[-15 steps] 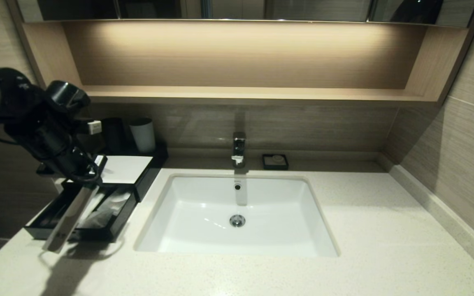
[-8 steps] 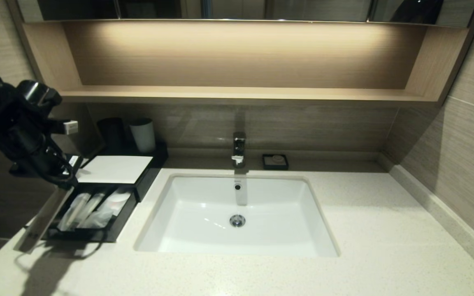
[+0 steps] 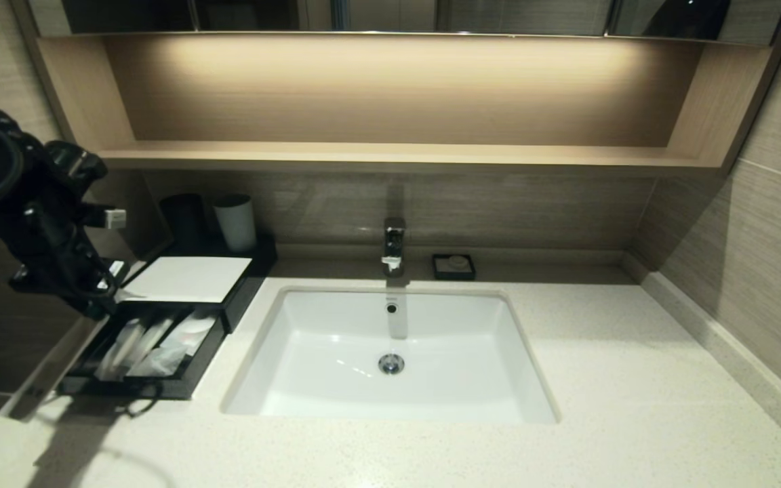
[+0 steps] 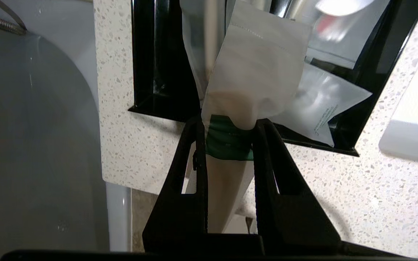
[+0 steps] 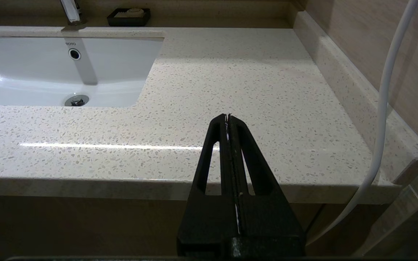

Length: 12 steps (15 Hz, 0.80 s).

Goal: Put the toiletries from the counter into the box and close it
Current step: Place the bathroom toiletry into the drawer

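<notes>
The black box [image 3: 187, 278] with a white top panel stands at the counter's [image 3: 601, 379] far left. Its drawer [image 3: 126, 388] is pulled out toward me. Two wrapped toiletries [image 3: 134, 342] and a flat packet lie inside it. My left gripper [image 3: 95, 308] hovers over the drawer's left side. In the left wrist view the gripper [image 4: 227, 123] is shut on a third toiletry [image 4: 256, 72] at its green label, and the wrapper reaches over the drawer [image 4: 147, 72]. My right gripper [image 5: 228, 117] is shut and empty, parked by the counter's front edge at the right, out of the head view.
The white sink [image 3: 390, 352] with its faucet [image 3: 394, 245] fills the middle of the counter. A black cup [image 3: 186, 220] and a white cup [image 3: 236, 222] stand behind the box. A black soap dish [image 3: 453, 266] sits right of the faucet. A wooden shelf [image 3: 404, 154] hangs above.
My left arm has moved left with the toiletry in its grip, off the middle of the drawer to its left side. The toiletries lying in the drawer have come into view.
</notes>
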Available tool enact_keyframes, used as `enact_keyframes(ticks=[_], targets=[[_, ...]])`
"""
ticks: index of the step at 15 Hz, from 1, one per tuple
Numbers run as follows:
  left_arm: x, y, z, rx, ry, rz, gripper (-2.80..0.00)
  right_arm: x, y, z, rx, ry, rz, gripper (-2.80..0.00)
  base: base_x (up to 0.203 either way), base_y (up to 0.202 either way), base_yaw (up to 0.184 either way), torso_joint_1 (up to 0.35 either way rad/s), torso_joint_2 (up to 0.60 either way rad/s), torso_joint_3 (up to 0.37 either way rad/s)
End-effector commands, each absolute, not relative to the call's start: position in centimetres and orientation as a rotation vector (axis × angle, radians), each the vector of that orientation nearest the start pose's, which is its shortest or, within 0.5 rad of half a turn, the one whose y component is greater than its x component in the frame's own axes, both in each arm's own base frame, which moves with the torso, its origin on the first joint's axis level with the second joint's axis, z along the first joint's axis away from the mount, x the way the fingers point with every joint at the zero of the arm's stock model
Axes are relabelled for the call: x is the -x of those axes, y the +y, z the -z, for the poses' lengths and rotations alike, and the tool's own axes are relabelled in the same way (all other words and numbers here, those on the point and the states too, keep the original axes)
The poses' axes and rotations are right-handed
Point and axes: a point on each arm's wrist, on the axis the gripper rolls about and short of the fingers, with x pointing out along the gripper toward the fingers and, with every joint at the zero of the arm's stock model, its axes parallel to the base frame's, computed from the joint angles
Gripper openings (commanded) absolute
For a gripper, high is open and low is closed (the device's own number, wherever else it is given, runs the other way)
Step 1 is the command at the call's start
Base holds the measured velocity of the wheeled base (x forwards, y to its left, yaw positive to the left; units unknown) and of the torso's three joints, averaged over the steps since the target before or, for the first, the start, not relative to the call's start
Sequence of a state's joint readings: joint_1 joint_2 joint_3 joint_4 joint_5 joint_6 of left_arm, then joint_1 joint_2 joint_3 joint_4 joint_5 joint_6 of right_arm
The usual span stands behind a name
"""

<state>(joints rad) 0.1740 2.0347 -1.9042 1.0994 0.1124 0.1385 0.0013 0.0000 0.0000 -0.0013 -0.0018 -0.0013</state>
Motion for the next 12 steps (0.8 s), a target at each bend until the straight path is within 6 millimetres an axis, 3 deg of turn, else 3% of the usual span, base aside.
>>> enact_keyframes(ticks=[1, 12], targets=[[-35.7, 6.6, -20.7, -0.082, 1.315, -0.159, -2.80, 2.3, 0.0, -7.6, 0.002, -0.003, 0.000, -2.80, 0.000, 0.000, 0.000, 0.000, 0.00, 0.000], [-37.5, 6.3, -17.5, -0.079, 1.391, -0.143, -2.80, 2.3, 0.0, -7.5, 0.002, 0.000, 0.000, -2.80, 0.000, 0.000, 0.000, 0.000, 0.00, 0.000]])
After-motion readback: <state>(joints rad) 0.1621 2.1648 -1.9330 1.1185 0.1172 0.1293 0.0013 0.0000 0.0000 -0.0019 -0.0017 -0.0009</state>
